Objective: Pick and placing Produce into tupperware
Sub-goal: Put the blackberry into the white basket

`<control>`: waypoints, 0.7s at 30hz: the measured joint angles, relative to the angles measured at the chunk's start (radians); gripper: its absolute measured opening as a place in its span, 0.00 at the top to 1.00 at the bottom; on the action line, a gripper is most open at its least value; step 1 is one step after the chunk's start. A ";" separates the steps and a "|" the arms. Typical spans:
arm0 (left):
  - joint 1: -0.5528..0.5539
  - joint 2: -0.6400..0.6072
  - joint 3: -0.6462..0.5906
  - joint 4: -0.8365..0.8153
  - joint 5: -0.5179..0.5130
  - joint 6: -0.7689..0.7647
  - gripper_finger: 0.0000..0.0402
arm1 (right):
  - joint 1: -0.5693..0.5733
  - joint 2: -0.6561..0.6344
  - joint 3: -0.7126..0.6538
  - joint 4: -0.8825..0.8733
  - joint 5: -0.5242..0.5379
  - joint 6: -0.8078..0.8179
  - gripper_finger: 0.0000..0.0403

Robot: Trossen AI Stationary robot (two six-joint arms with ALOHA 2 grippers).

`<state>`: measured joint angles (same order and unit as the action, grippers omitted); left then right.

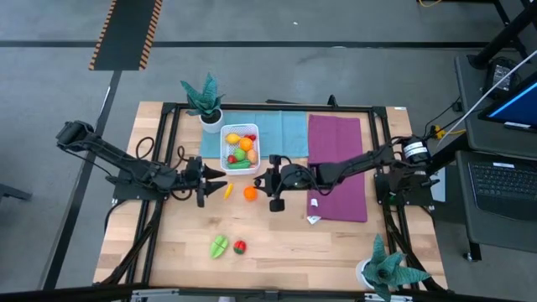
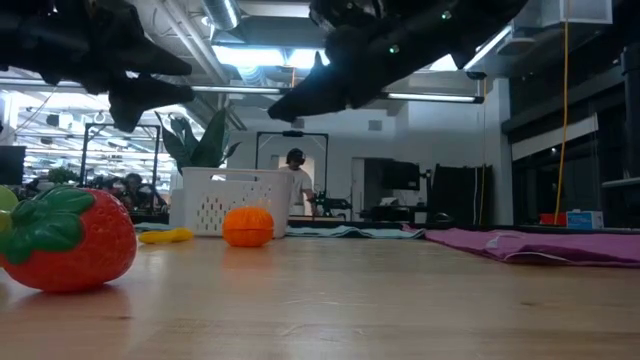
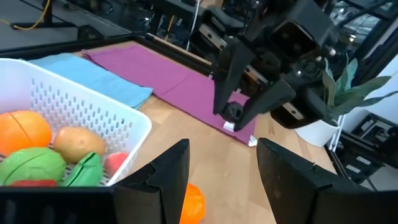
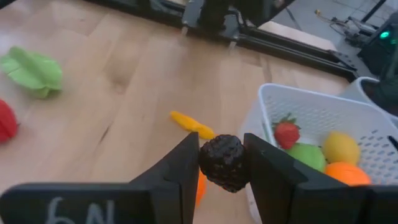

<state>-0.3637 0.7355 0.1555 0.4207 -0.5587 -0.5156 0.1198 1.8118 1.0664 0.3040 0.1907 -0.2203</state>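
The white perforated tupperware (image 1: 240, 147) stands on the blue cloth and holds several produce pieces: orange, yellow, green, red and tan (image 3: 74, 144). On the wood in front of it lie an orange (image 1: 249, 193) and a yellow piece (image 1: 227, 190). A green piece (image 1: 219, 246) and a red strawberry (image 1: 240, 246) lie nearer the near edge. My right gripper (image 1: 270, 186) hovers just right of the orange, shut on a dark bumpy berry (image 4: 224, 162). My left gripper (image 1: 216, 179) is open, just left of the yellow piece, facing the right gripper. My right gripper pinches the dark bumpy berry (image 4: 222, 163) between its two fingers, one on each of the berry's sides. The fingers come from the table's right, slanting down. The berry is lifted clear, above the wood by the tupperware's near corner (image 4: 264, 109).
A purple cloth (image 1: 337, 168) lies right of the tupperware and a blue cloth (image 1: 273, 130) under it. Potted teal plants stand at the far left (image 1: 204, 101) and near right (image 1: 388, 268). A black frame runs along the table's edges. A person stands in the room beyond (image 2: 296, 180).
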 joint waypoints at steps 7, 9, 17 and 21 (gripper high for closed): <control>0.000 0.005 0.000 -0.001 0.000 0.025 0.56 | -0.036 -0.002 0.000 0.044 0.001 0.002 0.69; 0.000 0.005 0.000 -0.001 0.000 0.077 0.56 | -0.043 -0.002 0.000 0.050 0.001 0.006 0.69; 0.000 0.005 0.000 -0.001 -0.001 0.352 0.56 | -0.082 -0.002 0.001 0.076 0.001 0.127 0.71; 0.000 0.005 0.000 -0.001 -0.001 0.376 0.56 | -0.095 -0.002 0.001 0.084 0.003 0.140 0.71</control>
<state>-0.3637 0.7403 0.1551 0.4202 -0.5598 -0.1391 0.0250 1.8099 1.0676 0.3877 0.1936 -0.0805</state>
